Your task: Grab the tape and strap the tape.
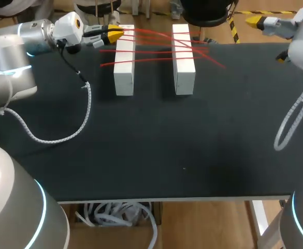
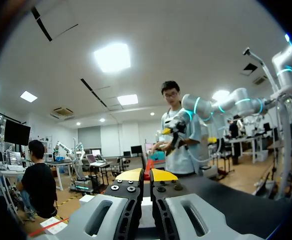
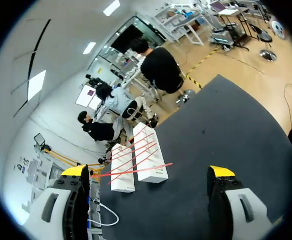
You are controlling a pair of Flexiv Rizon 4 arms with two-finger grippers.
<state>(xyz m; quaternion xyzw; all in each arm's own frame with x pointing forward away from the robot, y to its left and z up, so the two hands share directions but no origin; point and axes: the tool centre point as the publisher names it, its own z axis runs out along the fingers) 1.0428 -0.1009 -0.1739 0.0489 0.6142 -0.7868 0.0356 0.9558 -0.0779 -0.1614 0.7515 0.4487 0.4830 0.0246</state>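
Note:
Two white blocks, the left one (image 1: 124, 62) and the right one (image 1: 184, 59), stand side by side at the back of the black table (image 1: 192, 145). Several strands of red tape (image 1: 161, 49) run criss-cross over both. My left gripper (image 1: 117, 33) hovers at the far end of the left block, shut on the tape's end. In the left wrist view its yellow tips (image 2: 146, 176) are pressed together with red tape (image 2: 147, 167) showing between them. My right gripper (image 1: 255, 22) hangs beyond the table's back right corner, open and empty. In the right wrist view it (image 3: 148, 171) faces the blocks (image 3: 150, 157) and the tape (image 3: 136, 160) from afar.
The left arm's white spiral cable (image 1: 73, 132) lies in a loop on the table's left part. The right arm's cable (image 1: 291, 124) hangs over the right edge.

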